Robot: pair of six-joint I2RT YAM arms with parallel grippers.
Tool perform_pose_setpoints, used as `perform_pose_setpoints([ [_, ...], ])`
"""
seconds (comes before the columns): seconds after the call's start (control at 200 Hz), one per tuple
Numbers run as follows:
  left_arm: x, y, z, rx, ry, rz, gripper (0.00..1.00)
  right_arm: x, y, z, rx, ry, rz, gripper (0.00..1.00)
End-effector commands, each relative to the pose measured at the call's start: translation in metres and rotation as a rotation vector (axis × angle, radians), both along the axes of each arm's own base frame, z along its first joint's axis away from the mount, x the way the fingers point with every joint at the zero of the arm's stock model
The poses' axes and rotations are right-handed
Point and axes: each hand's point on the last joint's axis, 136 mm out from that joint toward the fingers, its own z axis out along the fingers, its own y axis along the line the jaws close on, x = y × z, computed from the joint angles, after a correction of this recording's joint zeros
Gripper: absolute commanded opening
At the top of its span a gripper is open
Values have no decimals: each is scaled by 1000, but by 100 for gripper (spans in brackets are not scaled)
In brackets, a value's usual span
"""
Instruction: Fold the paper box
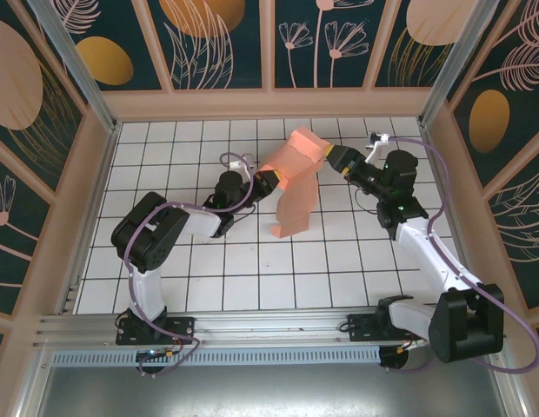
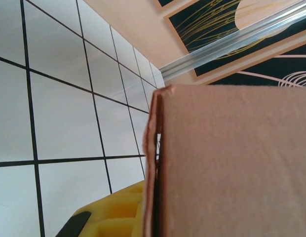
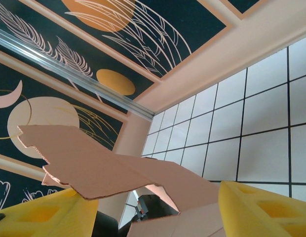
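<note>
So, paper box [image 1: 296, 178] is held up over the far middle of the tiled table [image 1: 252, 261], still a half-folded mess

Left gripper [image 1: 269, 182] is clamped tight on the card's left edge. The sheet sits flat against its wrist camera, with one yellow finger [image 2: 118, 212] peeking out underneath. Right gripper [image 1: 332, 157] is at the upper right corner with its yellow fingers [image 3: 261, 207] spread wide; a creased flap lies loose in the gap, not pinched. A long flap hangs down toward the table's centre tiles, can't tell if the tip touches.
</note>
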Motion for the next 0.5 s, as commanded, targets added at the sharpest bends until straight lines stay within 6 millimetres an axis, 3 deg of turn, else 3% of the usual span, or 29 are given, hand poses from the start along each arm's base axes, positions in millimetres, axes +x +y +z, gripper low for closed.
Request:
perform_pose_setpoints([
  [0.0,-5,-2,10,-19,-20,-17,0,-11,-2,15,-6,-70,10,66],
  [0.18,0,-5,5,-51,44,-11,0,-40,-4,24,28,-167,36,68],
  [0.355,0,-8,4,-73,73,-18,0,-48,-10,-1,70,-98,5,68],
  [0.49,0,-10,6,-76,71,-29,0,-47,2,-12,102,-41,63,65],
])
